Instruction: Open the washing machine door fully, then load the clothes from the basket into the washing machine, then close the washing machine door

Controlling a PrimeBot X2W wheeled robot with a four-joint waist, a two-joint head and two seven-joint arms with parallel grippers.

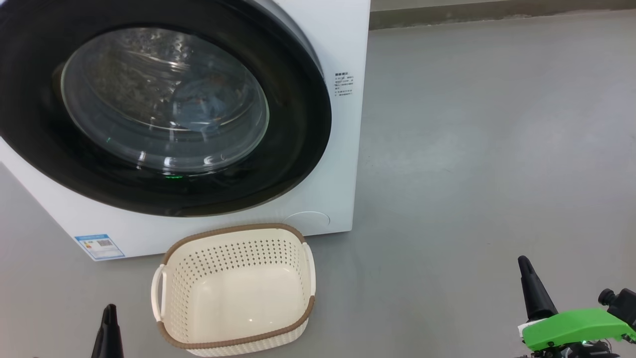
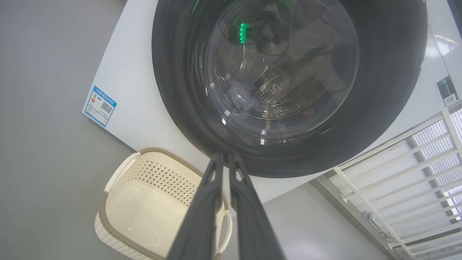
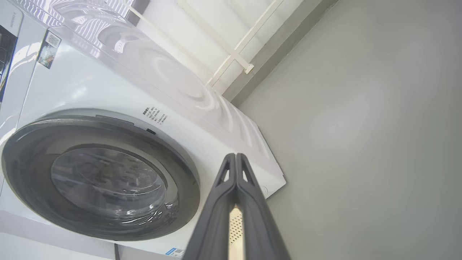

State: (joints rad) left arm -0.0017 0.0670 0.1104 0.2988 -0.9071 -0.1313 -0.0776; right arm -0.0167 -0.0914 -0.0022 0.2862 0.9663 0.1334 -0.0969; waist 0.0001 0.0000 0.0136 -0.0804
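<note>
The washing machine [image 1: 343, 44] is white, and its round black washing machine door [image 1: 298, 124] lies shut against the front. Through the glass window, pale blue clothes [image 1: 208, 104] show inside the drum. The cream basket [image 1: 233, 229] with a brown rim stands on the floor just in front of the machine, with nothing in it. My left gripper [image 1: 110, 311] is shut, low at the left of the basket. In the left wrist view its fingertips [image 2: 218, 159] point at the door's [image 2: 389, 90] lower rim above the basket [image 2: 104, 202]. My right gripper [image 1: 524, 263] is shut, well right of the basket, and holds nothing.
Grey floor [image 1: 497, 149] stretches to the right of the machine as far as a wall skirting [image 1: 497, 12]. A white railing [image 2: 397, 162] stands beside the machine. A blue label sticker [image 1: 99, 246] and a round flap [image 1: 308, 219] sit low on the machine's front.
</note>
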